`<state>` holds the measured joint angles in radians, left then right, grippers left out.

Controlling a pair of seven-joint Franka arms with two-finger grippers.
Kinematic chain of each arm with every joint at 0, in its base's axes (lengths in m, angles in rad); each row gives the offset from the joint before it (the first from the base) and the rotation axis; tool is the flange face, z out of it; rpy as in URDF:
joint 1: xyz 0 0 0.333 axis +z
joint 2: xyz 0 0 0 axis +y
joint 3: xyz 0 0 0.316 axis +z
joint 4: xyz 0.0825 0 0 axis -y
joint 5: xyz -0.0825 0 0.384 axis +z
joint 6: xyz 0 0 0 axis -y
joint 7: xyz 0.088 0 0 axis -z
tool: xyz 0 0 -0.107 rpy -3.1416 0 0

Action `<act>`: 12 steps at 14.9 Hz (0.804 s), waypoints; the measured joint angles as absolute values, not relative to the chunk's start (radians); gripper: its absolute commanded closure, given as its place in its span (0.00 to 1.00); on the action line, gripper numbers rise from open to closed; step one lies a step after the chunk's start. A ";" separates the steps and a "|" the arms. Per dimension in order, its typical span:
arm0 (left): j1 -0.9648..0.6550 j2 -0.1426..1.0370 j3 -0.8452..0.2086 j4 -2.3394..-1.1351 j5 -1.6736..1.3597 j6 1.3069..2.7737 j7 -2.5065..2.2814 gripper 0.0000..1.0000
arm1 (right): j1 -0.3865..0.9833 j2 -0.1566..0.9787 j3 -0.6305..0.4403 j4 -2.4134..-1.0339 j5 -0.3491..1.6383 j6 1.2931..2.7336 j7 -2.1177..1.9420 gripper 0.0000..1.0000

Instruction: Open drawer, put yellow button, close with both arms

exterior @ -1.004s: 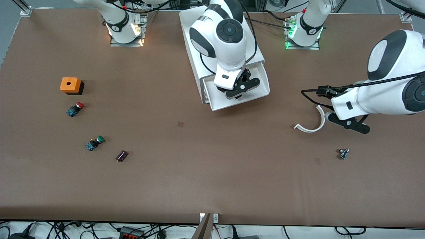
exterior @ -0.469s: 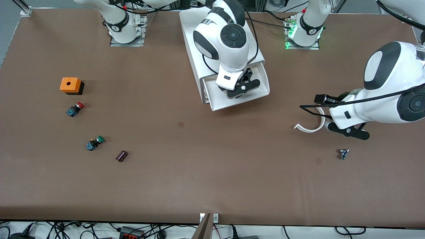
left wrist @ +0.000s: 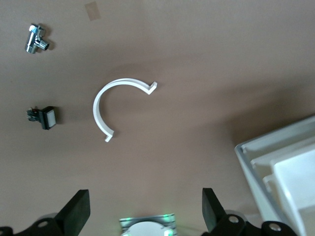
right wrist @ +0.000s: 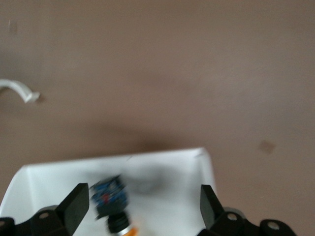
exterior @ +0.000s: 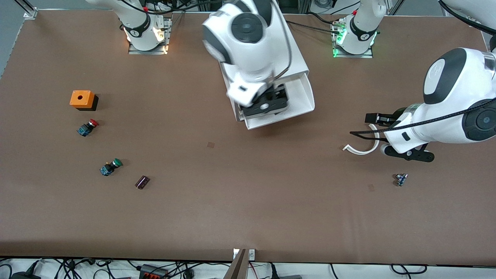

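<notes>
**Button in the open drawer, both grippers wide**

Front view: the right gripper (exterior: 265,105) hangs over the pulled-out drawer (exterior: 302,97), hiding its contents. The left gripper (exterior: 409,154) waits over the table near a white curved piece (exterior: 364,149).

Right wrist view: the yellow button (right wrist: 114,204) lies in the drawer (right wrist: 162,167), between spread fingers (right wrist: 76,204) — nothing gripped.

Left wrist view: fingers (left wrist: 76,211) wide apart and empty, the curved piece (left wrist: 106,105) below — plus a small black part (left wrist: 44,117) hidden from the front camera.
</notes>
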<state>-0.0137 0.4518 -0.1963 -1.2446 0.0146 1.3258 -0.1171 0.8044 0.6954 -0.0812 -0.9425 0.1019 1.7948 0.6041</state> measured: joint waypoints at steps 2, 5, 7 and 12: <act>-0.016 0.452 -0.201 -1.252 -0.025 1.358 -0.205 0.00 | 0.716 0.670 -0.105 -0.943 0.102 1.786 0.581 0.00; -0.019 0.452 -0.237 -1.313 -0.063 1.477 -0.316 0.00 | 0.553 0.651 -0.112 -0.943 0.102 1.748 0.394 0.00; -0.022 0.450 -0.296 -1.395 -0.064 1.608 -0.431 0.00 | 0.453 0.651 -0.114 -0.946 0.102 1.736 0.277 0.00; -0.039 0.434 -0.455 -1.616 -0.063 1.960 -0.702 0.00 | 0.283 0.650 -0.113 -0.949 0.106 1.669 0.199 0.00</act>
